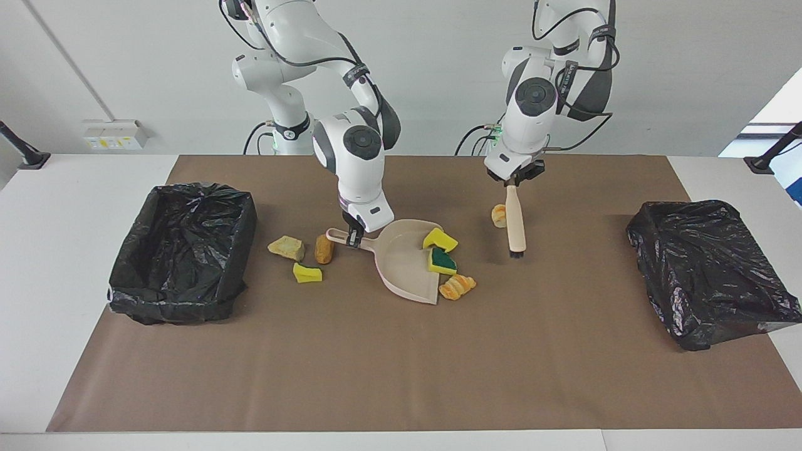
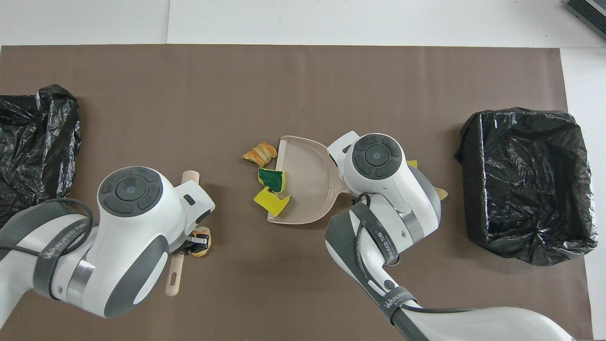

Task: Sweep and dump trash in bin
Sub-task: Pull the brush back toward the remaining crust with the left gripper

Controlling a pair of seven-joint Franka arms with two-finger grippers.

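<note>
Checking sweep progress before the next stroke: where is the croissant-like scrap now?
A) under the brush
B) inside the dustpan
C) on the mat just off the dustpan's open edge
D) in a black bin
C: the croissant-like scrap lies on the mat against the dustpan's open edge, not on its tray.

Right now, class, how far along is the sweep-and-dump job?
Early. Two sponge pieces lie at the dustpan's mouth; the croissant-like lump sits just outside its lip. The right pincer grips the dustpan handle; the left pincer holds the brush lifted beside a small bread lump. Three scraps wait beside the handle. Neither black-lined bin shows any trash.
</note>
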